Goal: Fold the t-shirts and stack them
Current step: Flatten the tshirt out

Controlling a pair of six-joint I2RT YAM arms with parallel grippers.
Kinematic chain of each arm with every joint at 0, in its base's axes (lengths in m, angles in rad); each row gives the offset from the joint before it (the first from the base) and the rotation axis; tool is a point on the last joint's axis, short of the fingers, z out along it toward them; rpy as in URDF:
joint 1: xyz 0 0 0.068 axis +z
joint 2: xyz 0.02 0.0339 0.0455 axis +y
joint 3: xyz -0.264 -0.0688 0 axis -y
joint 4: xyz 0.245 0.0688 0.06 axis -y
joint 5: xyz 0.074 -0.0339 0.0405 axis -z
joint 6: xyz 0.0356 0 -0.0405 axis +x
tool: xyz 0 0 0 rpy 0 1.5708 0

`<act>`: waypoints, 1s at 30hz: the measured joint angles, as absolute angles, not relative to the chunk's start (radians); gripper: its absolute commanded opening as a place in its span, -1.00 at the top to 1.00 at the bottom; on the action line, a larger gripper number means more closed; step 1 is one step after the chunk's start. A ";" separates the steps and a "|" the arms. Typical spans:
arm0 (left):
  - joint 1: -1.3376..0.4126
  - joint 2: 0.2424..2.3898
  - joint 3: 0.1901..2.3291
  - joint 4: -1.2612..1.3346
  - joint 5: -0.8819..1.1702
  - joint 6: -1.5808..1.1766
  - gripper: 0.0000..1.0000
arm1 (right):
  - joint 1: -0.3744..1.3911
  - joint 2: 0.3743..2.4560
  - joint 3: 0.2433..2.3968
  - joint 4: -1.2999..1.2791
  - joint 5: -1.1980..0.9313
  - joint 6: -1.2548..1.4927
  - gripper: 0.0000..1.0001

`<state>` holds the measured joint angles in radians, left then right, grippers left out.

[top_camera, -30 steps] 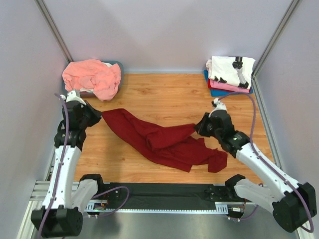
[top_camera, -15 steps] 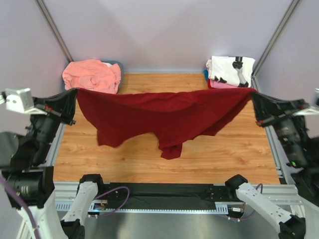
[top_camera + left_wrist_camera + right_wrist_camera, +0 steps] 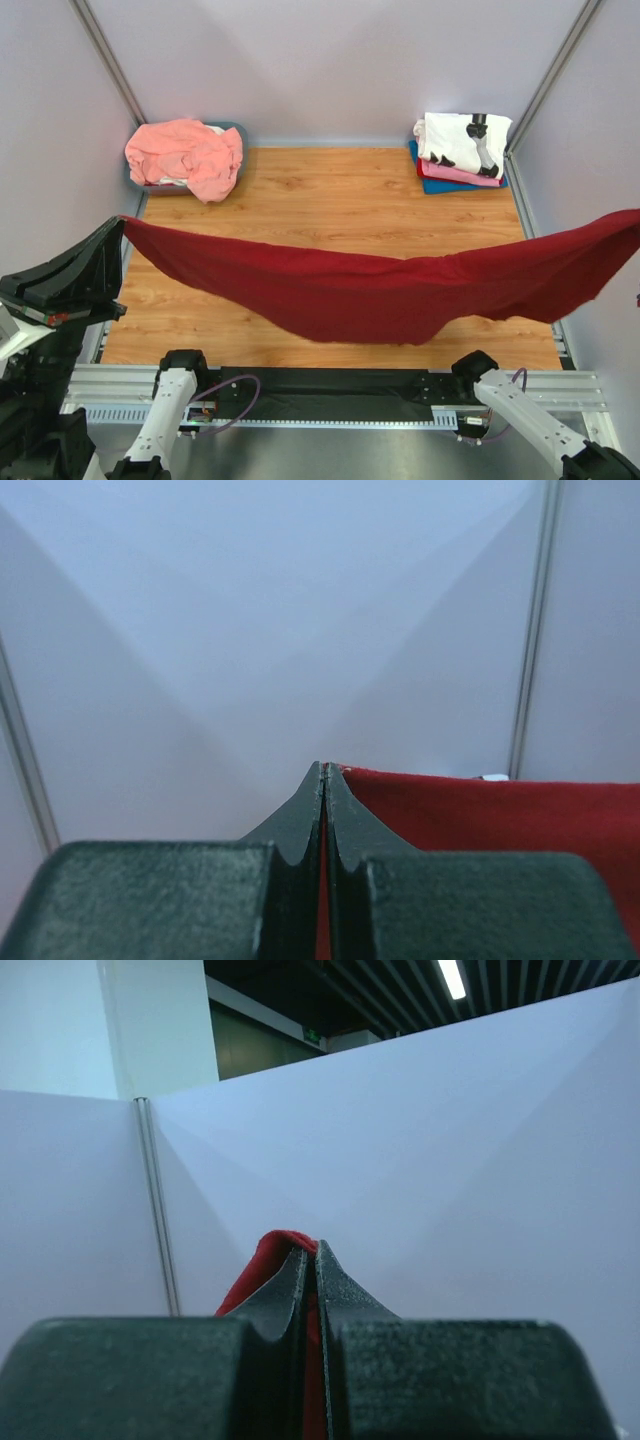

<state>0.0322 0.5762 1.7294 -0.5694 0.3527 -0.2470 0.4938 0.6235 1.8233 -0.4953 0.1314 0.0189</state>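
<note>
Now | change: dark red t-shirt [image 3: 370, 295] is no longer crumpled on the table [image 3: 330, 195]; I hold it stretched above it, sagging mid-span | left gripper [image 3: 325, 778], right gripper [image 3: 308, 1256]: each clenched on one end | meaning: ready to lay flat for folding.

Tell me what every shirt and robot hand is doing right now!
dark red t-shirt: stretched in the air, sagging midway.
salmon-pink t-shirt: crumpled heap.
white printed t-shirt: folded atop stack.
left gripper: shut on dark red t-shirt.
right gripper: shut on dark red t-shirt.
</note>
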 measured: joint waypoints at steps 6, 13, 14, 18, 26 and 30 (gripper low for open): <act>0.032 0.688 1.641 -0.510 0.301 -0.208 1.00 | 0.494 0.921 1.869 -0.332 0.174 -0.055 0.99; 0.054 1.031 1.486 -0.468 0.164 -0.161 1.00 | 0.336 1.468 1.875 -0.226 0.078 0.005 0.99; 0.060 1.113 1.473 -0.462 0.137 -0.159 1.00 | 0.311 1.550 1.876 -0.208 0.059 0.021 0.99; 0.089 1.449 1.484 -0.475 0.077 -0.170 0.14 | 0.260 1.846 1.916 -0.182 0.018 0.064 0.71; 0.162 1.827 1.577 -0.612 0.125 -0.241 -0.30 | 0.231 2.392 2.362 -0.344 -0.020 0.134 -0.62; 0.159 1.718 1.577 -0.619 0.129 -0.244 -0.30 | 0.233 2.376 2.320 -0.351 -0.018 0.157 -0.68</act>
<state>0.1585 1.7176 1.5772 -0.6186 0.1291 -0.2440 0.2329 2.3760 2.3199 -0.3511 -0.0177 0.1574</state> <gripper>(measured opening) 0.648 0.835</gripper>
